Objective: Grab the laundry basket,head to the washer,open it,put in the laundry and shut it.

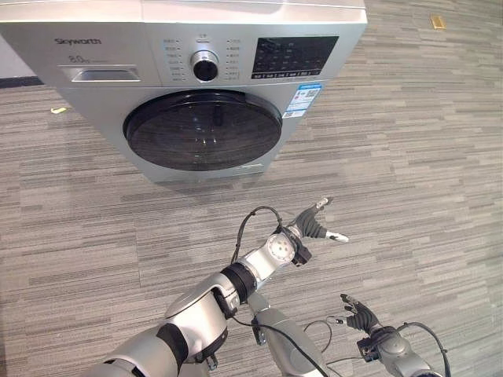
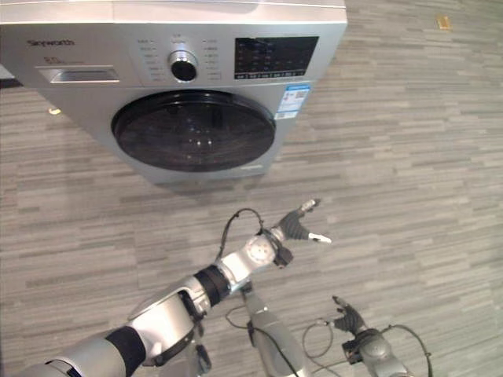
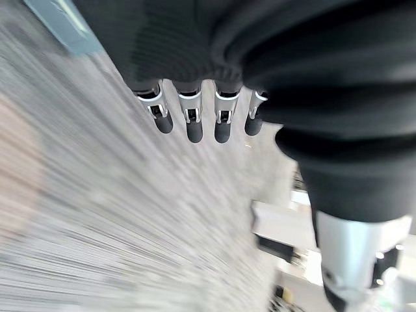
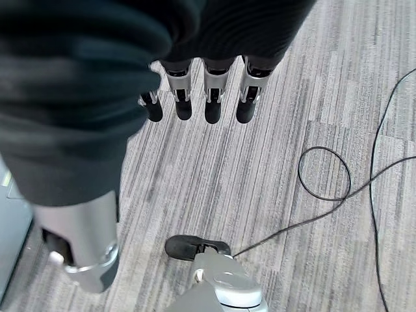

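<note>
A silver front-loading washer [image 1: 94, 47] stands on the carpet ahead, and its round dark glass door [image 1: 203, 129] is closed. My left hand [image 1: 310, 226] reaches forward over the floor, below and to the right of the door and well short of it. It is open, its fingers [image 3: 195, 120] straight and holding nothing. My right hand [image 1: 361, 318] hangs low at the lower right, also open, with fingers [image 4: 195, 104] spread above bare carpet.
The washer's front carries a dial [image 1: 204, 66], a dark control panel [image 1: 295, 55] and a detergent drawer [image 1: 102, 74]. Grey striped carpet [image 1: 409, 157] lies all around. Small yellow bits lie at the far right [image 1: 438, 22] and left of the washer [image 1: 59, 110].
</note>
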Controlling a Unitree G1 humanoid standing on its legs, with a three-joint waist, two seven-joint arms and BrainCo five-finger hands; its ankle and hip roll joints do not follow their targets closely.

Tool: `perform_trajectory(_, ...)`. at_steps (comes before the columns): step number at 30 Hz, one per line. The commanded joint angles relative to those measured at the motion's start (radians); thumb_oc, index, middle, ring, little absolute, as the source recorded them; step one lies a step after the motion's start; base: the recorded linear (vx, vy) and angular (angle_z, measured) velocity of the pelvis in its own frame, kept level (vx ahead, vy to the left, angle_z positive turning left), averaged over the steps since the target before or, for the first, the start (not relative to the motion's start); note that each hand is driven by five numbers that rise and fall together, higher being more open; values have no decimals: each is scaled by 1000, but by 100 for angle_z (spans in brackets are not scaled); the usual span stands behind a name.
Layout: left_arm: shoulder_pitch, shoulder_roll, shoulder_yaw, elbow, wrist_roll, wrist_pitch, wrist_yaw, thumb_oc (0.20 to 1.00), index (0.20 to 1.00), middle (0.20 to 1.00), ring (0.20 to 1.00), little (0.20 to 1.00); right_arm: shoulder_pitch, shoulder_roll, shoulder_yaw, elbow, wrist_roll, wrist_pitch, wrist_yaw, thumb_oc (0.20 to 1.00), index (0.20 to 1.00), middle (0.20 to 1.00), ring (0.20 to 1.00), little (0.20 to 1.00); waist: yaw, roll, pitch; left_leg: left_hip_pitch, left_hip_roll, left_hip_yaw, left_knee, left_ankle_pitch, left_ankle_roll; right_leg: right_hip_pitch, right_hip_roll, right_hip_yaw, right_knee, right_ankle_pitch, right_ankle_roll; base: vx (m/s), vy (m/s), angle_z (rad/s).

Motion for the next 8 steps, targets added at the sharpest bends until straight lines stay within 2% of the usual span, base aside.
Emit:
perform_trajectory(1, -2, -76, 60, 124, 46, -12, -51, 1000, 1000, 1000, 1000, 1000, 23, 7, -41, 78, 26, 4, 7, 1000, 1000, 1000, 1000, 1000, -10, -42, -26, -25, 50, -31, 2, 93, -45, 50, -50, -12, -4, -18, 85, 66, 28, 18)
perform_trajectory(2, 54, -24, 90, 151, 69, -6, -67, 1000, 1000, 1000, 1000, 1000, 8, 28, -47, 113, 28, 3, 12, 1000, 1000, 1000, 1000, 1000, 3, -33, -38, -1, 46, -29, 2, 84, -45, 72, -56, -19, -4, -21, 86, 207, 124, 7)
perform_trajectory(3, 198, 100, 177, 202, 133, -8, -92, 1000, 1000, 1000, 1000, 1000, 6, 78, -79, 181, 62, 4, 35, 1000, 1000, 1000, 1000, 1000, 38, -12, -72, 75, 33, -17, 2, 57, -41, 141, -69, -31, -4, -37, 86, 184, 112, 13)
perform_trajectory(4, 198, 101, 177, 202, 133, -8, -92, 1000, 1000, 1000, 1000, 1000, 6, 79, -79, 181, 62, 4, 35, 1000, 1000, 1000, 1000, 1000, 37, -12, -74, 72, 33, -18, 2, 59, -41, 139, -69, -31, -4, -35, 86, 195, 136, 6)
perform_trajectory(6, 314, 193, 303, 245, 111, -7, -95, 1000, 1000, 1000, 1000, 1000, -1, 97, -127, 227, 103, 4, 58, 1000, 1000, 1000, 1000, 1000, 74, 9, -102, 123, 21, -22, 2, 44, -37, 194, -83, -42, -4, -47, 90, 123, 107, 21)
perform_trajectory(8, 405, 240, 410, 249, 70, -22, -80, 1000, 1000, 1000, 1000, 1000, 22, 114, -170, 237, 139, 1, 77, 1000, 1000, 1000, 1000, 1000, 104, 21, -129, 154, 12, -37, 2, 37, -33, 233, -94, -63, -4, -59, 88, 116, 96, 24)
